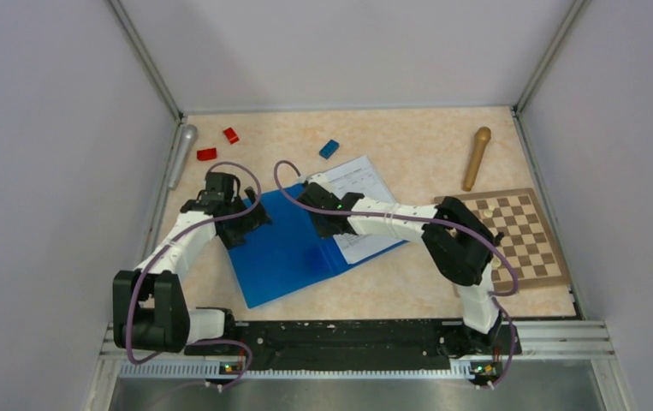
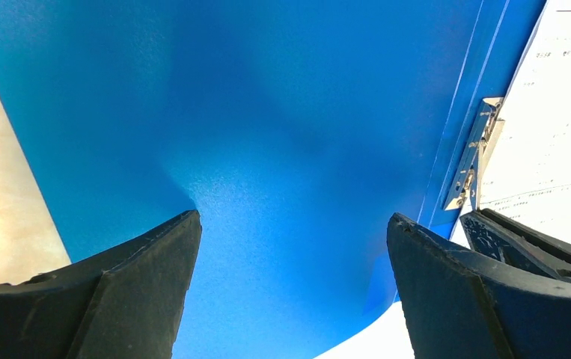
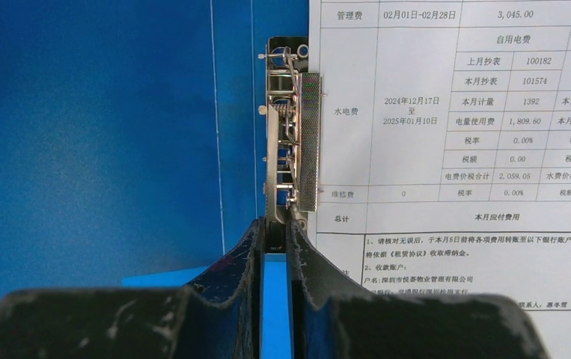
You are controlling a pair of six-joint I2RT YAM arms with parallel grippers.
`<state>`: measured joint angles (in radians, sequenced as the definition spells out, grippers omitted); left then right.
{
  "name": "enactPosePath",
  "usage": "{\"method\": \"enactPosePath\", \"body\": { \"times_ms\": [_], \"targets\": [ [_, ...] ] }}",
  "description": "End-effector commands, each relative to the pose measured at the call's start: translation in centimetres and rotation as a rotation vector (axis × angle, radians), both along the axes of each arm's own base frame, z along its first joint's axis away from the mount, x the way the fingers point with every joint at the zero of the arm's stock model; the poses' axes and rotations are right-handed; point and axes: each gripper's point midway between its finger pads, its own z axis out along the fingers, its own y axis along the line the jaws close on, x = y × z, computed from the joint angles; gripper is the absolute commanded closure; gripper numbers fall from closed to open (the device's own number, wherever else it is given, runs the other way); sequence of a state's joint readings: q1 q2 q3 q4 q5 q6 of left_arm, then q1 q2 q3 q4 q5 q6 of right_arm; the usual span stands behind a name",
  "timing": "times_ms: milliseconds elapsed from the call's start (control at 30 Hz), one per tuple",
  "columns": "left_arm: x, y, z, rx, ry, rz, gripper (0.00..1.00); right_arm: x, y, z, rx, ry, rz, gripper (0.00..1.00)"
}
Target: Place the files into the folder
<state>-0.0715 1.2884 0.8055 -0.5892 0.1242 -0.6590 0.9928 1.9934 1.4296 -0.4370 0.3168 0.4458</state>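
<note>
Folder lies open on the worktop just ahead of my bases, inside face up. My left pincer hangs over its left half with the jaws wide apart, holding nothing. My right pincer is at the spine, closed to a narrow slit, and its tips seem to pinch the near end of the metal clip. Just beyond, the files rest on the folder's right half. Their left edge is right at the clip's plate, though I cannot tell if it is tucked under.

I judge the sheets are already placed and that fastening them is the step in hand. Next I should work the clip so it bites down on the paper edge without skewing the stack. After that my left pincer needs to get under the cover's free edge and fold it over.
</note>
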Motion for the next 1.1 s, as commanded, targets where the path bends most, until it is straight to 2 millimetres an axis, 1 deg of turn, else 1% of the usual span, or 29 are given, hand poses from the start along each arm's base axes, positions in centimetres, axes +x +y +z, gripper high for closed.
{"method": "enactPosePath", "body": {
  "times_ms": [0, 100, 233, 333, 367, 433, 533, 700, 833, 933, 1067],
  "targets": [
    [1.2, -0.2, 0.7, -0.016, -0.042, -0.010, 0.01, -0.7, -0.8, 2.2, -0.055, 0.019, 0.025, 1.00],
    [1.3, -0.4, 1.0, -0.028, -0.047, -0.013, 0.01, -0.3, 0.0, 3.5, -0.040, 0.007, 0.036, 0.99],
    [1.3, -0.3, 1.1, -0.018, -0.047, -0.016, 0.01, 0.0, 0.3, 3.6, -0.063, 0.015, 0.051, 0.99],
    [1.2, -0.3, 1.2, -0.021, -0.049, -0.020, 0.01, -0.1, 0.3, 4.0, -0.066, 0.019, 0.059, 0.97],
    [1.3, -0.3, 1.2, -0.021, -0.051, -0.021, 0.01, -0.1, 0.3, 4.2, -0.061, 0.019, 0.059, 0.94],
    [1.3, -0.4, 1.2, -0.023, -0.050, -0.022, 0.01, -0.1, 0.5, 4.6, -0.051, 0.018, 0.063, 0.85],
    [1.3, -0.4, 1.2, -0.026, -0.048, -0.024, 0.01, -0.1, 0.9, 4.8, -0.036, 0.023, 0.072, 0.75],
    [1.2, -0.5, 1.2, -0.028, -0.047, -0.027, 0.01, -0.3, 1.9, 5.3, 0.011, 0.043, 0.084, 0.74],
    [1.2, -0.4, 1.2, -0.025, -0.047, -0.027, 0.01, -0.2, 2.1, 5.7, 0.019, 0.036, 0.088, 0.74],
    [1.2, -0.4, 1.2, -0.024, -0.046, -0.027, 0.01, -0.3, 1.9, 5.5, 0.008, 0.040, 0.091, 0.74],
    [1.2, -0.4, 1.2, -0.023, -0.046, -0.027, 0.01, -0.4, 0.9, 5.1, -0.025, 0.033, 0.077, 0.72]
  ]
}}
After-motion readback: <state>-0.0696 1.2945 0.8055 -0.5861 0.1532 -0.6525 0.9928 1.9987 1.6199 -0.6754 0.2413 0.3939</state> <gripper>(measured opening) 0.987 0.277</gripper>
